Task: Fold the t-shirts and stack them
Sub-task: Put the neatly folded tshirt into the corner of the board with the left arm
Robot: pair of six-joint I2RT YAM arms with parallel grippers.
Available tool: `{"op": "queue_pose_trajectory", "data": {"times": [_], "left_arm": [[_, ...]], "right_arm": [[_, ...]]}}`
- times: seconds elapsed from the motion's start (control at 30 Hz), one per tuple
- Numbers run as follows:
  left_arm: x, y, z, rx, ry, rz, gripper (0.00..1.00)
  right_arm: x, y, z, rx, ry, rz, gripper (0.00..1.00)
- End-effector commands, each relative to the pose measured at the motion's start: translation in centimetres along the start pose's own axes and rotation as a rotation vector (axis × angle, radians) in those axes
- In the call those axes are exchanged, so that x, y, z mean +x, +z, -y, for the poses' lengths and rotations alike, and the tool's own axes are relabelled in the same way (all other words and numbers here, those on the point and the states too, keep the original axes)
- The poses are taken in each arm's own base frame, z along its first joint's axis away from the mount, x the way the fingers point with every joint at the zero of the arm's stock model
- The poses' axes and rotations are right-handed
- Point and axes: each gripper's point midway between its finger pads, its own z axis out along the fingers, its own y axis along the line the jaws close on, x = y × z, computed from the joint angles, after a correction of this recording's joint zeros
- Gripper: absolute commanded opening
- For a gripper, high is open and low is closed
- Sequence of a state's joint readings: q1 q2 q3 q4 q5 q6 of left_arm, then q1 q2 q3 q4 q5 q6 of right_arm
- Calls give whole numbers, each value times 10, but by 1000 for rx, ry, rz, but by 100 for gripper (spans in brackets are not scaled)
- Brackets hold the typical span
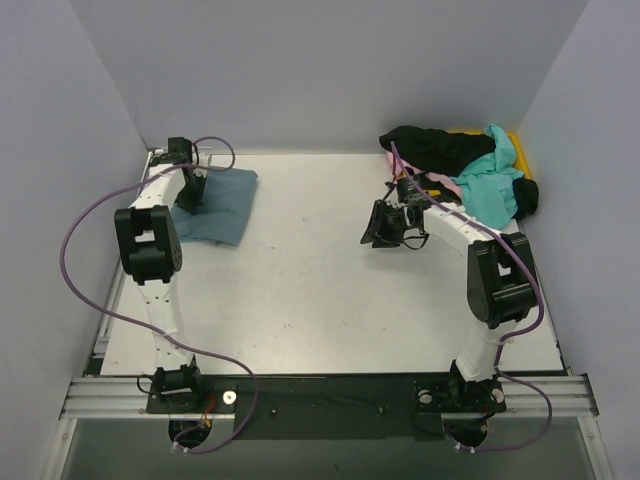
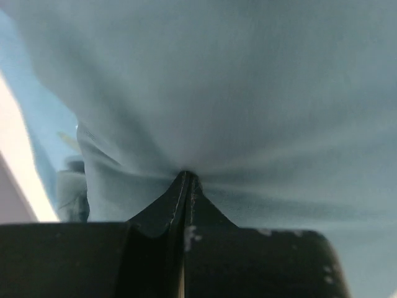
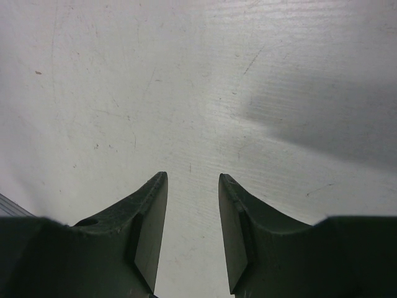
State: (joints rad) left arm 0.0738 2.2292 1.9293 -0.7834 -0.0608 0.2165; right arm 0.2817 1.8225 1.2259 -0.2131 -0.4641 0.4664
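Two grippers, two different states. The left gripper [image 2: 186, 178] is fully closed, jaws pressed together with no gap, and it has a fold of the teal shirt [image 1: 225, 205] pinched at the tips. In the left wrist view we see the cloth pucker into creases that fan out from the pinch point, and cloth fills nearly everything above the fingers. From the top view the teal shirt lies in the far-left corner of the table [image 1: 320, 300] as a roughly four-sided patch. The left gripper is down on its left part, close to the wall, and the rest of the cloth spreads out to the gripper's right. The right gripper [image 3: 192, 176] is partly open and holds nothing: we see only bare, scuffed table between its jaws, no cloth in its wrist view. We cannot tell how high it sits above the surface. It is right of centre in the far half, well apart from the teal shirt. It is near the loose heap in the far-right corner, on the heap's near-left side. That heap has a black shirt [image 1: 435, 148] across the far side, a turquoise shirt [image 1: 492, 185] draped to the right and a sliver of pink shirt [image 1: 441, 183] at the near-left edge. A yellow bin [image 1: 517, 150] edge shows behind it.
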Motion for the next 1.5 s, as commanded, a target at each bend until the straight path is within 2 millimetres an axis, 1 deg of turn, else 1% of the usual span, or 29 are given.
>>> {"op": "queue_pose_trajectory", "data": {"times": [0.0,0.03,0.07,0.1,0.13,0.23,0.27,0.3,0.57,0.7,0.83,0.9,0.93,0.97,1.0,1.03,1.07,1.1,1.13,1.17,1.2,1.23,1.27,1.3,1.33,1.37,1.4,1.43,1.47], "left_arm": [[3,11,-39,-155,-11,-63,1],[9,18,-53,-228,7,-99,1],[1,16,-62,-266,37,-88,1],[3,20,-73,-326,60,-114,2],[-5,18,-80,-355,83,-103,2],[-10,26,-96,-436,128,-125,2],[-20,23,-100,-451,133,-104,2],[-19,30,-98,-437,142,-111,3],[-52,43,-114,-541,232,-40,5],[-68,40,-127,-606,265,2,9],[-92,20,-133,-640,250,80,16],[-104,5,-125,-608,235,133,28],[-118,-14,-119,-575,230,196,39],[-118,-17,-108,-538,241,209,43],[-135,-45,-100,-510,242,288,50],[-129,-43,-90,-474,250,282,55],[-142,-73,-77,-441,253,356,68],[-134,-72,-65,-403,248,347,69],[-140,-101,-51,-358,247,400,73],[-135,-100,-20,-270,252,407,88],[-133,-127,-11,-230,241,441,89],[-121,-126,11,-149,238,431,89],[-118,-149,17,-124,220,464,89],[-99,-144,39,-44,213,437,89],[-94,-168,45,-12,206,469,89],[-71,-157,68,79,213,427,90],[-49,-161,77,116,214,405,90],[-43,-181,88,182,207,441,90],[-16,-166,100,235,205,388,90]], "right_arm": [[-8,-15,-10,-34,-25,42,34],[-9,-14,-8,-29,-25,44,34],[-10,-15,-8,-30,-24,44,34],[-10,-14,-8,-30,-22,43,34],[-12,-15,-8,-32,-23,47,34],[-15,-16,-7,-34,-19,52,34],[-18,-17,-7,-35,-18,56,34],[-18,-17,-7,-37,-17,56,35],[-25,-25,-2,-28,-17,69,35],[-29,-34,2,-19,-13,88,35],[-34,-50,9,3,-21,121,35],[-35,-61,18,27,-23,142,35],[-34,-65,22,44,-29,149,35],[-34,-72,27,53,-25,168,35],[-35,-78,32,67,-28,182,35],[-32,-86,38,79,-24,198,36],[-31,-91,44,96,-26,209,36],[-28,-98,53,113,-16,226,38],[-25,-101,59,132,-25,233,38],[-21,-110,67,152,-21,252,39],[-17,-112,76,182,-27,259,40],[-10,-118,86,203,-16,267,45],[-9,-123,93,234,-18,284,47],[-2,-128,102,256,-9,303,60],[-1,-132,109,290,-11,323,63],[4,-138,124,324,15,353,70],[4,-146,125,325,18,393,73],[12,-143,134,331,34,401,76],[23,-142,141,337,48,406,77]]}}
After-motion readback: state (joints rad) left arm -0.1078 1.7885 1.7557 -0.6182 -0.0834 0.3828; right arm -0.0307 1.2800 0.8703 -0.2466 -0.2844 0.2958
